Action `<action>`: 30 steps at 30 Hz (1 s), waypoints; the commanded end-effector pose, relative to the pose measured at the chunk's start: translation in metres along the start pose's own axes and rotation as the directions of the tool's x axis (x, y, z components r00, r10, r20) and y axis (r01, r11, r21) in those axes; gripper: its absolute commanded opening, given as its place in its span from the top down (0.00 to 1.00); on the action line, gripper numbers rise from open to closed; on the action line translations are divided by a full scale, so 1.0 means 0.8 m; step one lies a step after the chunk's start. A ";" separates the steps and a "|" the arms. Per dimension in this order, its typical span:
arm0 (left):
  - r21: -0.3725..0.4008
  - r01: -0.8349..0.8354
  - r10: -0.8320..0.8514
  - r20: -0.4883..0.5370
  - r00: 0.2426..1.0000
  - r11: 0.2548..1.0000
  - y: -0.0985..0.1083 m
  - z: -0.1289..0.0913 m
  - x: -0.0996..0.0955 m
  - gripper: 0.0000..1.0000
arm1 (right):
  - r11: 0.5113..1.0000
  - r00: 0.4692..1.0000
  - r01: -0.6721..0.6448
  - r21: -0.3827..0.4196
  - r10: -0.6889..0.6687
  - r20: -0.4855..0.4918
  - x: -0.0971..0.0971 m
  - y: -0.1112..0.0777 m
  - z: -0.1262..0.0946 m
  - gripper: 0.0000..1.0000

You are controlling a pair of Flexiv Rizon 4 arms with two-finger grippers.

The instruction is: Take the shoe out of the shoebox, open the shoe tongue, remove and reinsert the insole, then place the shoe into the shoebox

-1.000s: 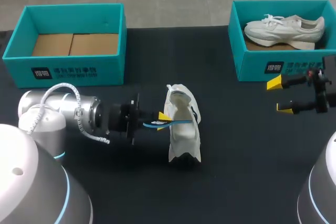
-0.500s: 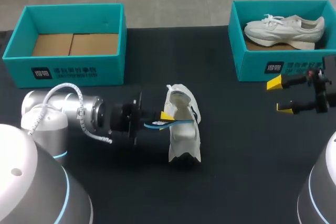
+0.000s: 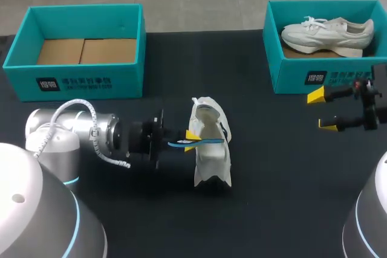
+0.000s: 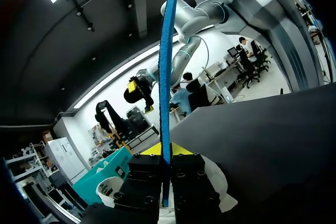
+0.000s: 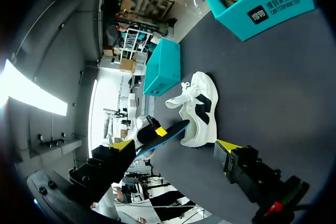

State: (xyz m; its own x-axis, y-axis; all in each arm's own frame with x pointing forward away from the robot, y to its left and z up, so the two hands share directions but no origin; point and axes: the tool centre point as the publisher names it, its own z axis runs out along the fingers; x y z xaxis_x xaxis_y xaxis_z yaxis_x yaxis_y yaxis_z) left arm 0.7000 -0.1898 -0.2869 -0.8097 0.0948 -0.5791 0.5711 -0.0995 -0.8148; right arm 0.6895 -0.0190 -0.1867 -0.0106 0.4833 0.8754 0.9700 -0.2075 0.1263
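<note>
Two shoeboxes [image 3: 91,80] [image 3: 302,64], two shoes [image 3: 211,155] [image 3: 326,33]; left tool [image 3: 190,137] pinches one insole [image 4: 166,77], right tool [image 3: 322,110] wide.

In my left wrist view, the left gripper [image 4: 164,153] hides most of the shoe [image 4: 224,187] and the held end of the insole [image 4: 166,77]; the head view's edge crops the right shoebox [image 3: 290,74].

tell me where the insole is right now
Head view, table's middle: the insole is clamped in the left end effector, its far end over the shoe.
</note>
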 end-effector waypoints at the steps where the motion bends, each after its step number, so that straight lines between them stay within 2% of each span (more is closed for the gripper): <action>1: -0.001 0.003 -0.003 0.003 1.000 1.000 0.005 0.004 0.001 1.00 | 1.000 1.000 -0.001 -0.003 0.001 0.002 0.000 -0.002 0.000 0.00; 16: -0.011 0.008 -0.008 0.004 1.000 1.000 0.015 0.004 0.005 1.00 | 1.000 1.000 -0.001 -0.003 0.001 0.002 0.000 -0.002 0.000 0.00; 19: 0.004 0.003 -0.003 0.000 1.000 1.000 0.008 0.010 0.004 1.00 | 1.000 1.000 -0.001 -0.003 0.001 0.002 0.000 -0.002 0.000 0.00; 30: 0.004 0.003 -0.003 0.000 1.000 1.000 0.008 0.010 0.004 1.00 | 1.000 1.000 -0.001 -0.003 0.001 0.002 0.000 -0.002 0.000 0.00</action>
State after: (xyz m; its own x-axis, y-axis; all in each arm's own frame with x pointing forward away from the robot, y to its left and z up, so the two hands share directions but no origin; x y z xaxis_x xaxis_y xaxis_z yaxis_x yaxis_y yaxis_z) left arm 0.6999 -0.1966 -0.2932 -0.8118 0.0968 -0.5759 0.5673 -0.1032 -0.8170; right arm 0.6895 -0.0190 -0.1867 -0.0106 0.4834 0.8754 0.9700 -0.2075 0.1263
